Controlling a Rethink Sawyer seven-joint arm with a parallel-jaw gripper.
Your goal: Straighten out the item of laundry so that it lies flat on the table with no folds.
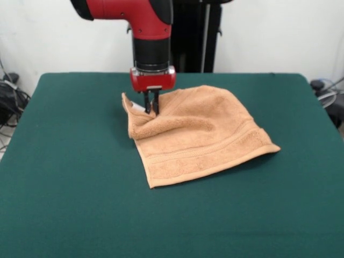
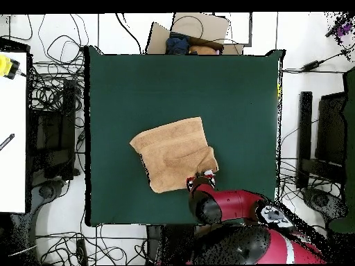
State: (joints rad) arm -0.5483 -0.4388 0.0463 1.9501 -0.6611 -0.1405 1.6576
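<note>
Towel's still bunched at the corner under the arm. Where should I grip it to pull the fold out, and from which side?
Probably the raised corner of the towel, at its far-left edge in the front view, where the gripper already sits. That corner stands up off the table, folded over. Come straight down from above; most of the rest lies flatter.

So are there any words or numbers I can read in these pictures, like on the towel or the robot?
None can be read.
The small tan-orange terry towel shows a bit of white by the gripper, too small to read.
The red and black robot arm and the dark green table show no writing.
</note>
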